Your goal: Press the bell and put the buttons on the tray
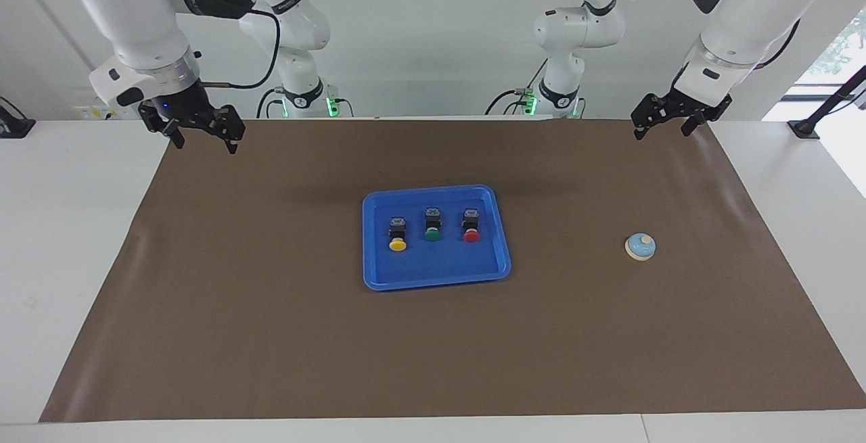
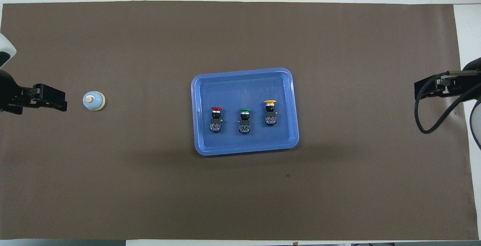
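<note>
All three buttons (image 1: 433,228) sit in a row on the tray (image 1: 379,274) at mid-worktop, so placing looks done. The bell (image 1: 640,247) stands alone toward my left arm's end. My left tool (image 1: 662,120) and right tool (image 1: 201,133) hang open and empty, clear of everything.

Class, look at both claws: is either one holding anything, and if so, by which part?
Nothing is held. The left claw and right claw both hang open and empty over the middle of the mat's left and right ends. The three buttons sit in the tray.
</note>
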`<state>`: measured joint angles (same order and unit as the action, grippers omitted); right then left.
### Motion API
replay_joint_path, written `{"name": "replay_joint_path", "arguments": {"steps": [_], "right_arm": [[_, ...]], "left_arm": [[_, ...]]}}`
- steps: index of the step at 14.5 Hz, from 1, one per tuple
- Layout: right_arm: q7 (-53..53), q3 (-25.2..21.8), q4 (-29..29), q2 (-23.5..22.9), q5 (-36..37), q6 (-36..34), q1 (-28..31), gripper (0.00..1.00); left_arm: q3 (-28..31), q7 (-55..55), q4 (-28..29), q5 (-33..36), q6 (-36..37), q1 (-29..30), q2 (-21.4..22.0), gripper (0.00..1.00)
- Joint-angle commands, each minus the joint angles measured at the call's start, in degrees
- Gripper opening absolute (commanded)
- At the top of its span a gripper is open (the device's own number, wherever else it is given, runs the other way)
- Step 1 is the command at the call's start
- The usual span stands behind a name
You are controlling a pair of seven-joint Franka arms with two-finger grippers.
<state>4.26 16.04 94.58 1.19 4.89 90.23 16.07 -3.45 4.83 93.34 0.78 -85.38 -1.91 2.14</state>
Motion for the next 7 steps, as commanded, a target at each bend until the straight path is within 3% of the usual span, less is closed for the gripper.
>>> {"name": "replay_joint_path", "arguments": {"steps": [1, 3, 6, 7], "right_arm": [[-1.79, 0.13, 0.78, 0.75, -0.23, 0.83, 0.1, 1.0], [-1.88, -1.44, 0.78, 0.66, -0.23, 0.74, -1.38, 1.0], [-3.02, -17.13, 0.78, 0.57, -0.23, 0.83, -15.76, 1.0], [-3.29, -18.49, 0.78, 0.66, -0.32, 0.83, -16.5, 1.0]], "left_arm": [[-0.15, 0.01, 0.17, -0.08, 0.74, 0.32, 0.58, 1.0], [-0.15, 0.01, 0.17, -0.08, 0.74, 0.32, 0.58, 1.0], [-0.15, 0.01, 0.17, -0.08, 0.74, 0.24, 0.58, 1.0], [-0.15, 0.01, 0.17, -0.08, 0.74, 0.32, 0.58, 1.0]]}}
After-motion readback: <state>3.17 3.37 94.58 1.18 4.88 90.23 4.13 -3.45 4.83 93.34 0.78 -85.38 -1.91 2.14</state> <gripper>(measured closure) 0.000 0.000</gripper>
